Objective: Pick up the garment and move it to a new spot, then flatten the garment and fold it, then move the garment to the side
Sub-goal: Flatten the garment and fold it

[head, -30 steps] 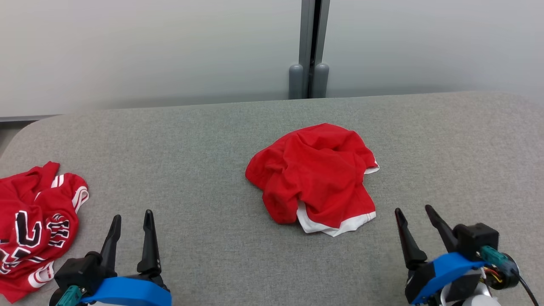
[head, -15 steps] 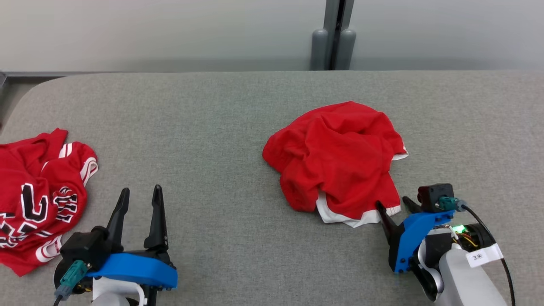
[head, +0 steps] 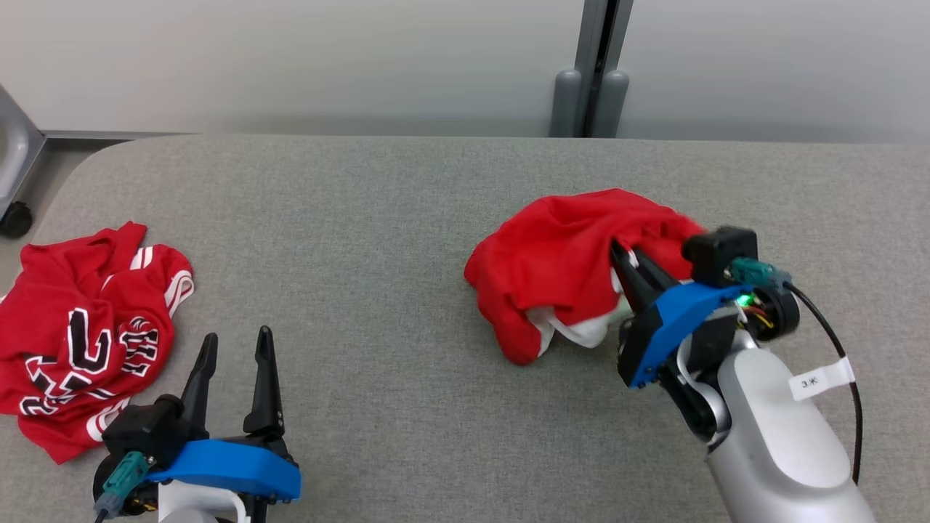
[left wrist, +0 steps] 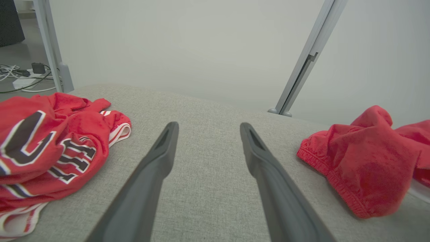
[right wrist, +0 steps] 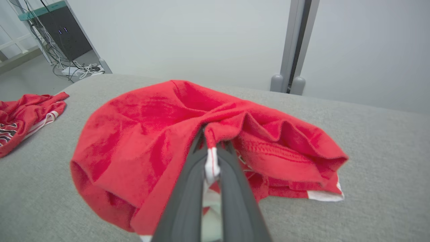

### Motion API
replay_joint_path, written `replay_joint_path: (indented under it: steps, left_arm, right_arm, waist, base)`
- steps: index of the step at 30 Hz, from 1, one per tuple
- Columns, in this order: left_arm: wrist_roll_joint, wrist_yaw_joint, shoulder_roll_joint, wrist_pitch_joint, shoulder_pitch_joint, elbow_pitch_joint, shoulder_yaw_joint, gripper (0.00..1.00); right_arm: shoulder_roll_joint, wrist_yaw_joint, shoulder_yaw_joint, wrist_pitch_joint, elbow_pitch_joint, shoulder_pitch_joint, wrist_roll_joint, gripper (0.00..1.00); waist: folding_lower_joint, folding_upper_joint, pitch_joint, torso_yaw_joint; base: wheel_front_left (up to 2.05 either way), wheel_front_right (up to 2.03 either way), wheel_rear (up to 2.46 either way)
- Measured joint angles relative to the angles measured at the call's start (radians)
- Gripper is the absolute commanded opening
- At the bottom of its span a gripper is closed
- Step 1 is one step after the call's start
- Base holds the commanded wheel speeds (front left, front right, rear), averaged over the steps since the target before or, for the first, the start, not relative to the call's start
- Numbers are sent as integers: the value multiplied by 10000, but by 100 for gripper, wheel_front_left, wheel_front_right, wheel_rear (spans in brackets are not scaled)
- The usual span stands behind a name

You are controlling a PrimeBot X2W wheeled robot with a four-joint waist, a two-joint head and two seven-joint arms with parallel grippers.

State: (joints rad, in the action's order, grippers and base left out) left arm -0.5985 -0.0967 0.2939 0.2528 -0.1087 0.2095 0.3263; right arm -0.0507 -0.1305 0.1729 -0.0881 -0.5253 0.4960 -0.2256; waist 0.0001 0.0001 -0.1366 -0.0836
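Pick-up step in hand. Right gripper (head: 623, 254) is clamped on a bunched fold of the red garment (head: 552, 254), with white hem between its fingers. The garment sits heaped on the grey table (head: 378, 218), just in front of the post (head: 597, 73). Left gripper (head: 237, 338) is spread wide and empty, well left of the post. Next, likely: lift clear and carry to a fresh spot without the fold slipping.

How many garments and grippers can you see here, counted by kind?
Shorts: 1
Jersey: 1
Grippers: 2, left gripper and right gripper
Total: 4
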Motion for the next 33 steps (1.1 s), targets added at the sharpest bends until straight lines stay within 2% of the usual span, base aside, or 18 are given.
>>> replay_joint_path:
  steps: [4,8,11,14,17,19,24,29,33]
  left_arm:
    - [-10,0,-82,13,55,-79,6,100]
    - [2,-12,-81,40,42,-174,-6,100]
    - [19,-54,-92,42,-11,-234,2,100]
    - [29,-50,-111,42,-78,-226,8,100]
    - [29,-33,-113,44,-121,-190,8,100]
    - [33,-33,-119,46,-123,-159,25,100]
    - [31,-8,-127,56,-118,-100,15,100]
    - [31,-6,-96,58,-43,-128,-12,100]
    - [31,-36,-48,58,-27,-194,-4,100]
  right_arm:
    - [6,-2,842,-485,2006,490,-25,0]
    - [13,-2,1789,-851,3072,1366,-667,0]
    - [19,-2,2272,-688,3243,2478,-1630,0]
    - [13,0,2495,-71,3131,3646,-2612,0]
    - [17,-2,2535,424,2859,4540,-2408,0]
    - [17,-2,2414,345,2545,4600,-1929,0]
    - [-54,-2,1218,-230,2134,3033,-721,0]
    - [-502,-2,-119,-606,2105,470,-52,0]
    - [-533,-2,-953,-487,1820,-1099,69,0]
  waist:
    - [-1,0,147,93]
    - [-1,0,52,171]
    - [-1,0,-109,228]
    - [0,0,-233,242]
    - [0,0,-254,268]
    - [-1,0,-230,284]
    - [-1,0,-155,405]
    - [-2,0,-70,587]
    - [-2,0,-116,726]
  base:
    - [0,0,0]
    - [0,0,0]
    - [0,0,0]
    - [0,0,0]
    - [0,0,0]
    - [0,0,0]
    - [0,0,0]
    - [0,0,0]
    - [0,0,0]
